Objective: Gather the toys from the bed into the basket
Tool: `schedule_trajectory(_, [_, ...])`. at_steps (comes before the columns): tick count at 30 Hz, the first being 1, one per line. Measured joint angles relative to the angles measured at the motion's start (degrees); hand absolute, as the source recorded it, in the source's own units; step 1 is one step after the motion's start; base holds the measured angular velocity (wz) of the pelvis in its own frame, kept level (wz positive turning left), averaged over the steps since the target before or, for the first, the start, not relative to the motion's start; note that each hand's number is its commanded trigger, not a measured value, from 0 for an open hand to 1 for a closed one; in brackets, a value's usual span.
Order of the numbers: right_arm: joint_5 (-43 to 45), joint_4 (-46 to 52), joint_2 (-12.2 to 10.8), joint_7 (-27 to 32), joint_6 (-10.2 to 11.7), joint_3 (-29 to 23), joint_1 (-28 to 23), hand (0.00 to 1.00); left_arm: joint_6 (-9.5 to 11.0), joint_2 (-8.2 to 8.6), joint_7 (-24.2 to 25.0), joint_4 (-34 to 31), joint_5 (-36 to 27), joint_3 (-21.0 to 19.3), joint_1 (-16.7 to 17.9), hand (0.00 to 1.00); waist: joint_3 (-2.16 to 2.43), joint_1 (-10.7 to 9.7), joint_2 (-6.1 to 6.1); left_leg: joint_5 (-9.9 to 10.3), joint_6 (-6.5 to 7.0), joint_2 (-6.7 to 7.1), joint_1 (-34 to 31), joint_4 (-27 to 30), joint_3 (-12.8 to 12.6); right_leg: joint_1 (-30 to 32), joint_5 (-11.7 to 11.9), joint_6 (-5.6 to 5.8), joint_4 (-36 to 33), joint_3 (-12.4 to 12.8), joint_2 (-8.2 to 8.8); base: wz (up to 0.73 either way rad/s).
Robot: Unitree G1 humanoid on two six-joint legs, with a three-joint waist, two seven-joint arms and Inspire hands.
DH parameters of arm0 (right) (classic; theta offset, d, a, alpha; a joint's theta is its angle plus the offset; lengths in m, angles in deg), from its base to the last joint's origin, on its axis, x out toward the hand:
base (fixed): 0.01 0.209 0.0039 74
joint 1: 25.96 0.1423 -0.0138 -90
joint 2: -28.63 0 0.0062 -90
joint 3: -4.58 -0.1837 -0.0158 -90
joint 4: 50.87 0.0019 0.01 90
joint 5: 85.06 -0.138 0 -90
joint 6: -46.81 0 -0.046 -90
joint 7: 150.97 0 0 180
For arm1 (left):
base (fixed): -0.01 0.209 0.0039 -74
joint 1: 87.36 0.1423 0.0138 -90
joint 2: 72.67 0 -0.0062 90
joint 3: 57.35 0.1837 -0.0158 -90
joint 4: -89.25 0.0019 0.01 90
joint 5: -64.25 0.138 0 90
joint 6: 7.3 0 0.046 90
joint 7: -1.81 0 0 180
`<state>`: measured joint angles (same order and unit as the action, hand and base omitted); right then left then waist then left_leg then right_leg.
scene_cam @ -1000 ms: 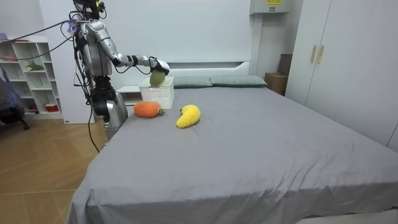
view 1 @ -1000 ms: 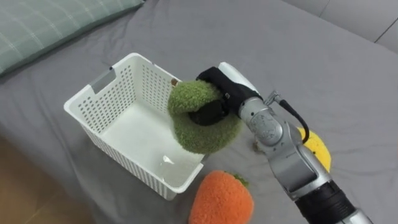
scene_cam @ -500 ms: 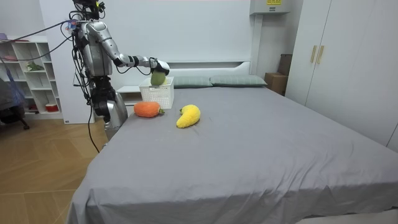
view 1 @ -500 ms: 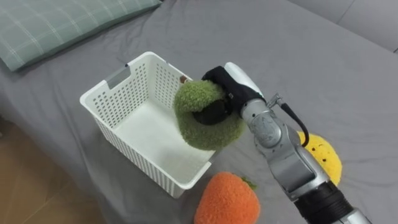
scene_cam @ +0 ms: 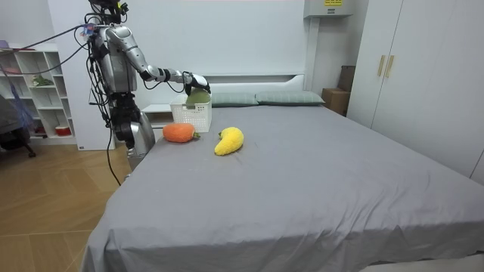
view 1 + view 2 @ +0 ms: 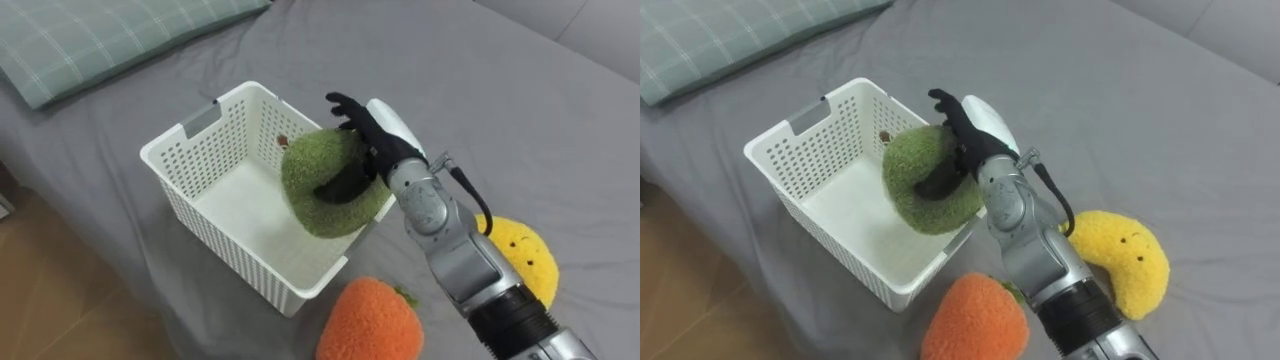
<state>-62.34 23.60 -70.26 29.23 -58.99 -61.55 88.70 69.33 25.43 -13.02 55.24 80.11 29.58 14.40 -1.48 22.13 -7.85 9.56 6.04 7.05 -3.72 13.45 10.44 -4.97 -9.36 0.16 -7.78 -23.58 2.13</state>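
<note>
Now right robot hand [image 6: 385, 135] outstretched over basket [image 6: 215, 245], splayed, touching green toy [image 6: 310, 170].

Green toy [image 6: 325, 190] covers the basket's [image 6: 190, 165] right wall and near-right corner and most of the right hand's [image 6: 378, 135] palm, so where the thumb meets the toy is unclear. Orange toy [image 6: 370, 320] is cut by the bottom edge in both eye views, pillow [image 6: 90, 40] by the top-left edge, and the yellow toy's [image 6: 520, 260] left side sits behind the forearm in the left eye view. Brown speck [image 6: 283, 140] in front of the basket's wall is the green toy's stem.
</note>
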Motion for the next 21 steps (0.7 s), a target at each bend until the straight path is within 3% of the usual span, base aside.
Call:
schedule_trajectory(13, [0.0, 0.3, 0.0, 0.9, 1.7, -0.3, 0.2, 0.00, 0.1, 0.01, 0.3, 0.0, 0.0, 0.0, 0.0, 0.00, 0.00, -0.1, 0.10, 0.0, 0.00, 0.06, -0.1, 0.1, 0.2, 0.0, 0.0, 0.00, 0.0, -0.2, 0.05, 0.00])
schedule_trajectory(19, [-1.6, 1.5, 0.1, 1.9, 2.4, -1.0, 1.2, 0.00, 0.1, 0.00, 0.3, 0.3, 0.0, -0.2, -0.4, 0.00, 0.06, -1.5, 0.16, 0.0, 0.01, 0.06, 0.1, 0.1, 0.1, 0.0, 0.0, 0.00, 0.0, 0.1, 0.20, 0.00])
schedule_trajectory(21, [-4.1, 2.3, 0.3, 3.0, 3.9, -2.9, 1.1, 0.00, 0.2, -0.03, 0.3, 1.1, 0.0, -0.3, -1.0, 0.00, 0.11, -2.2, 0.29, -0.1, 0.06, 0.06, 0.3, 0.1, 0.0, -0.1, 0.0, 0.01, 0.0, 0.1, 0.36, 0.00])
